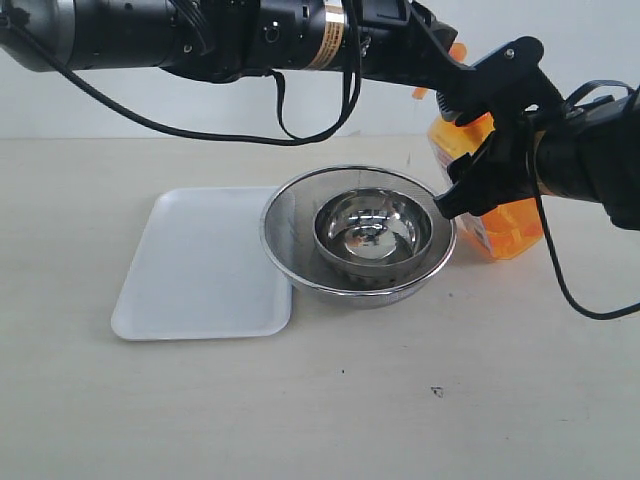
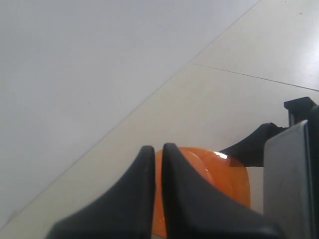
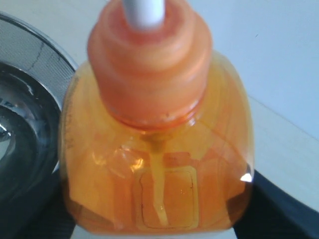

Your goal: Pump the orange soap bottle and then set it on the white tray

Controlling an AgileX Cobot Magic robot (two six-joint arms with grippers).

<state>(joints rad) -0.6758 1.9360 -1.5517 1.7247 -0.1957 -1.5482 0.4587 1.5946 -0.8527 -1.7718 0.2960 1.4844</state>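
Beige table (image 1: pixel 400 400); orange soap bottle (image 1: pixel 505 228) mid-right, R gripper (image 3: pixel 159 214) clamped on body (L gripper (image 2: pixel 158 149) fingers together over pump head (image 2: pixel 214 174)).

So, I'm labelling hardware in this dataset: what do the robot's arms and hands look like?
Both arms are black and cylindrical. The left arm has a grey section, a gold band with dark printing, and loose black cables looping beneath. The right arm trails one black cable. The left hand has matte black tapered fingers.
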